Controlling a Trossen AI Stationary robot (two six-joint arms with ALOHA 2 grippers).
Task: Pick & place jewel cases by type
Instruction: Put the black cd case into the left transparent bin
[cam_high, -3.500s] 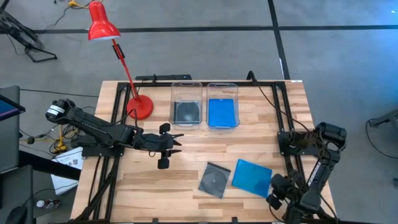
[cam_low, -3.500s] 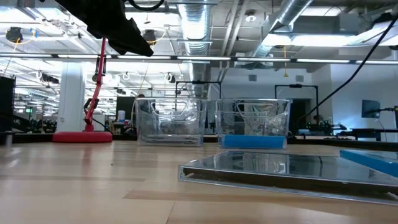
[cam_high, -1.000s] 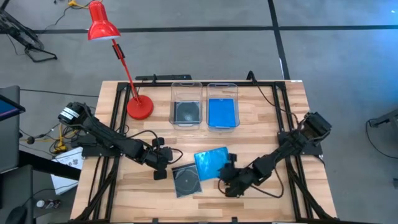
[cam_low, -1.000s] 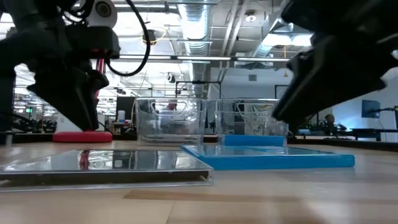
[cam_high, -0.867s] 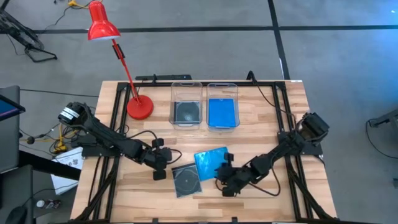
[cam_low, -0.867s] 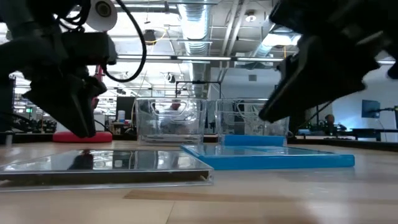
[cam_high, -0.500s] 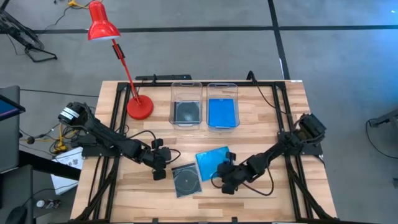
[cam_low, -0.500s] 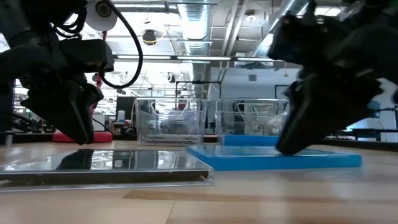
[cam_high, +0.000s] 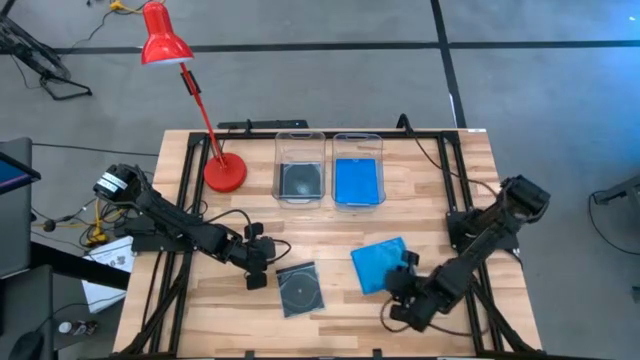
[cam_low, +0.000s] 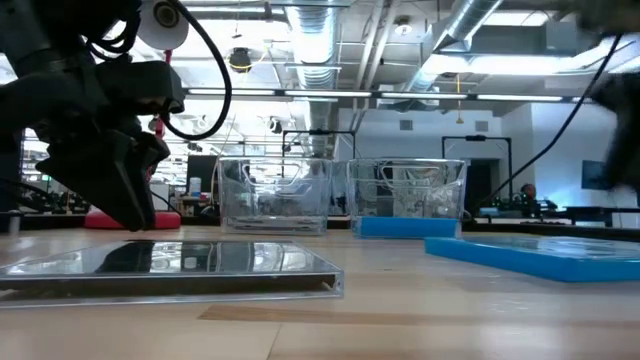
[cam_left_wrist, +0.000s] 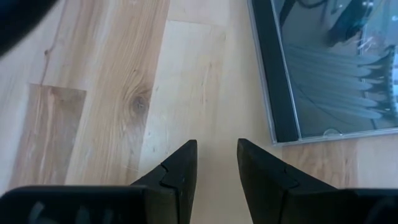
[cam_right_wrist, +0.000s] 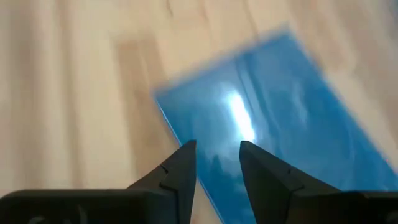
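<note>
A clear jewel case showing a disc lies flat on the table near its middle. A blue jewel case lies flat to its right, apart from it. My left gripper stands low over bare wood just left of the clear case, its fingers a narrow gap apart. My right gripper hovers at the blue case's near right corner with the same narrow gap. I cannot tell whether it touches the case.
Two clear bins stand at the far middle. The left bin holds a dark case and the right bin holds a blue one. A red lamp's base sits far left. Bare wood lies between the cases and the bins.
My right gripper has drawn back toward the table's right and near edge. The blue case, which overlapped the clear case's far right corner, has slid right with it, turned a little, and now lies apart on the wood. The clear case stayed put.
</note>
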